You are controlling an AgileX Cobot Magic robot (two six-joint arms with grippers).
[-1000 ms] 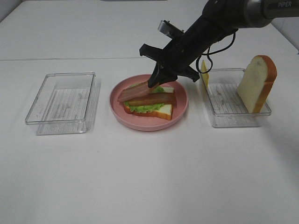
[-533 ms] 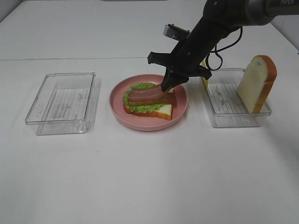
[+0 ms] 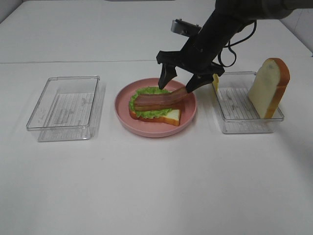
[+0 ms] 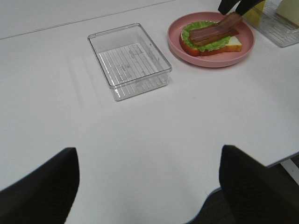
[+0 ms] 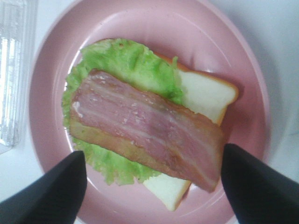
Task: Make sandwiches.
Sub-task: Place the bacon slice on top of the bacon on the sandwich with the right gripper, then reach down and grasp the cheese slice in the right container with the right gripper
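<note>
Sandwich (image 3: 155, 108) parts look like light toy pieces. The bread base (image 3: 171, 116) seems stiff, the lettuce (image 3: 146, 93) ruffled and soft, and the bacon strips (image 3: 159, 100) thin, bendy and probably smooth enough to slide on one another. A push from the side could shift the layers, so the safest hold is likely a pinch from above on a free end or edge.

The half-built stack lies on the plate (image 3: 119, 105): bread under lettuce under two bacon strips, with the upper strip overhanging the bread towards the tray (image 3: 244, 125). The right gripper (image 3: 177, 84) hangs just above that overhanging end, jaws spread and holding nothing. Whether a finger touches the strip I cannot tell. The left gripper (image 4: 148, 150) is also wide open, well apart from the plate. Another bread slice (image 3: 268, 88) stands in the tray, with the cheese (image 3: 214, 81) at its wall.
</note>
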